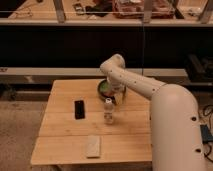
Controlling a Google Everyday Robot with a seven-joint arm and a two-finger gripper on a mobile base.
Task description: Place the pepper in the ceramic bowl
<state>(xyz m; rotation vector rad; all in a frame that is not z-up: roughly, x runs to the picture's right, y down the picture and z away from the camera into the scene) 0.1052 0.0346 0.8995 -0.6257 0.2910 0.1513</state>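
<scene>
While I'm watching the one camera feed from my desk, the arm (135, 82) comes in from the right side of the shot. Its big white body fills the lower right corner, the elbow is bent up high, and the wrist points down at the far side of the wooden bench (60, 130). The gripper (115, 93) hangs right over the ceramic bowl (100, 89), on its right half. Honestly I can't tell how far open it is or whether it has hold of anything, since the wrist blocks it from this angle.

There's a green patch showing inside the left part of the bowl, which I take to be the pepper (104, 88). It sits within the bowl's rim as seen from here, but I can't say if it's resting on the bottom or hanging just above it under the gripper.

Other stuff on the bench: a clear water bottle (108, 111) stands upright just in front of the bowl, roughly mid-bench. A black phone (79, 109) lies flat to the left of the bottle, apart from it. Near the front edge there's a pale flat rectangular thing (93, 146), and I can't make out what it is. None of these touch each other.
</scene>
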